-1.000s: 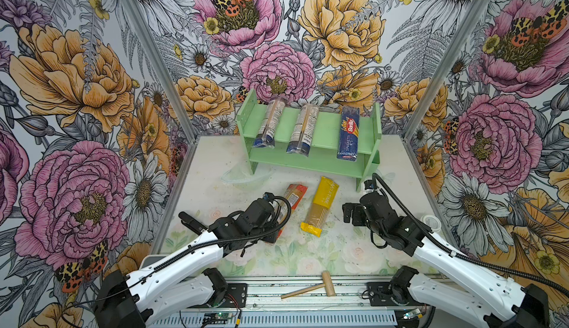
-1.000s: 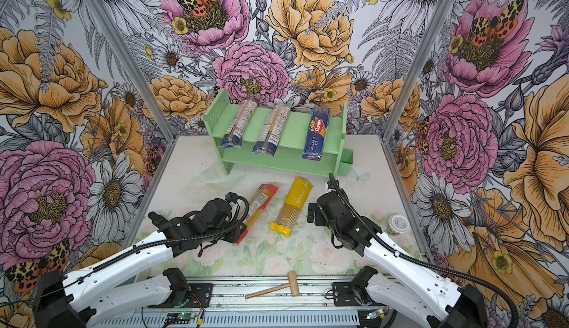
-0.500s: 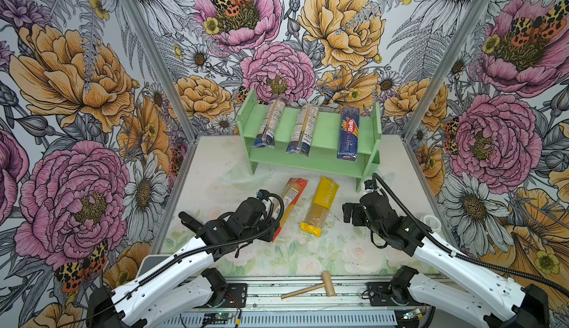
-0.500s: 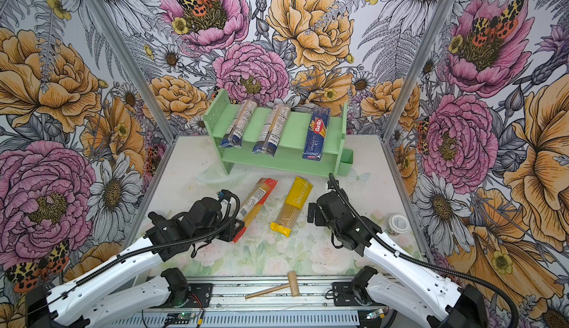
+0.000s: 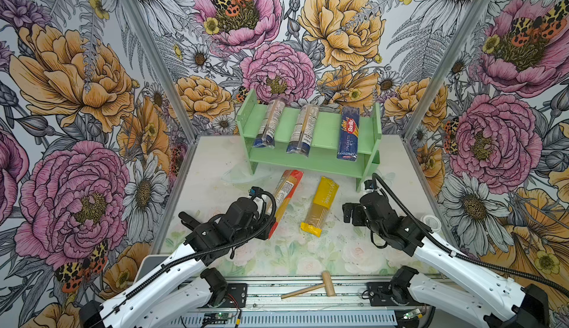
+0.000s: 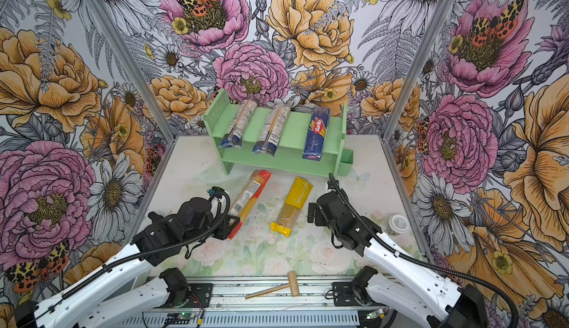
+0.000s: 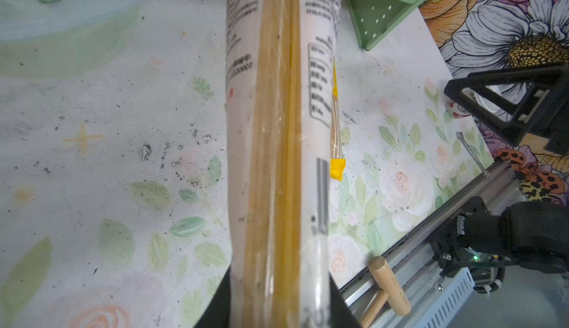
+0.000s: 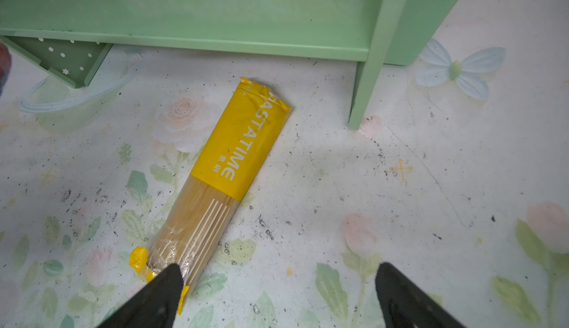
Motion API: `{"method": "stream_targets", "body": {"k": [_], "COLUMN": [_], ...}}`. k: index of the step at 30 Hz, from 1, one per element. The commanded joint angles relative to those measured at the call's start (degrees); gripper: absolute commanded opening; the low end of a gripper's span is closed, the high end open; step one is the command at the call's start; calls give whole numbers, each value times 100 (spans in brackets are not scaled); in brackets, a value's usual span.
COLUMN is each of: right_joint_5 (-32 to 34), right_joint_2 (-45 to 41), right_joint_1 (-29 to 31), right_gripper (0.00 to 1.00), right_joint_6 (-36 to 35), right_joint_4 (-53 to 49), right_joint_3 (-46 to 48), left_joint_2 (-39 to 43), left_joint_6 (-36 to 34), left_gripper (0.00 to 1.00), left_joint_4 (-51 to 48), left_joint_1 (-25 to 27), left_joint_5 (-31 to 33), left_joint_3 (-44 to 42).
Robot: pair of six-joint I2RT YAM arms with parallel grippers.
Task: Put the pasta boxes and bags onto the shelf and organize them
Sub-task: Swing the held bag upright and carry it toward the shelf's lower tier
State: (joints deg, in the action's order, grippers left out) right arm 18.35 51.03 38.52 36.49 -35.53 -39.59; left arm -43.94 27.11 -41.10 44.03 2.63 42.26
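My left gripper (image 5: 267,225) (image 7: 280,311) is shut on the near end of the red-ended bag (image 5: 284,197) (image 7: 277,157). The bag's red far end points at the shelf (image 5: 326,126) (image 8: 215,9). Just to its right, the yellow bag (image 5: 321,206) (image 8: 234,163) lies flat on the table. My right gripper (image 5: 349,215) (image 8: 277,271) stands open beside that bag's near end, with one fingertip (image 8: 166,283) over its corner and nothing between the jaws. On the shelf's top tier lie two clear blue-ended bags (image 5: 269,123) (image 5: 303,129) and the dark blue Barilla box (image 5: 349,134).
A small wooden mallet (image 5: 311,286) lies on the metal rail at the front edge. A white jar (image 5: 431,221) stands at the table's right edge. A small green bin (image 6: 346,163) hangs on the shelf's right side. Flowered walls close in three sides.
The left arm has risen a little with the red-ended bag in its grip, and more of the bag now shows, its far end nearer the shelf. The right arm has not moved.
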Motion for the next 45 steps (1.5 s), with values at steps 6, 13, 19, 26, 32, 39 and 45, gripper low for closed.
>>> {"method": "stream_targets", "body": {"k": [6, 13, 19, 26, 32, 39, 45], "right_joint_5": [100, 99, 95, 98, 107, 107, 107], "right_joint_2": [35, 36, 65, 127, 126, 92, 63], "right_joint_1": [-52, -46, -53, -54, -55, -55, -55], "right_gripper": [100, 100, 99, 100, 99, 100, 99], "right_joint_6": [-68, -65, -63, -70, -63, -56, -46], "right_joint_4": [28, 28, 28, 28, 28, 28, 28], "right_joint_3": [-149, -155, -154, -169, -156, -136, -101], "left_joint_2": [74, -206, -385, -575, -701, -835, -893], "left_joint_6": [-268, -451, -522, -582, -619, -637, -651], "left_gripper": [0, 0, 0, 0, 0, 0, 0], "left_joint_4": [994, 1013, 1013, 1031, 1071, 1157, 1234], "left_joint_1": [-256, -400, -422, -414, -404, -369, -314], "left_joint_5": [657, 802, 1151, 1317, 1389, 1509, 1776], "left_joint_3": [541, 788, 928, 1051, 1148, 1231, 1269]}}
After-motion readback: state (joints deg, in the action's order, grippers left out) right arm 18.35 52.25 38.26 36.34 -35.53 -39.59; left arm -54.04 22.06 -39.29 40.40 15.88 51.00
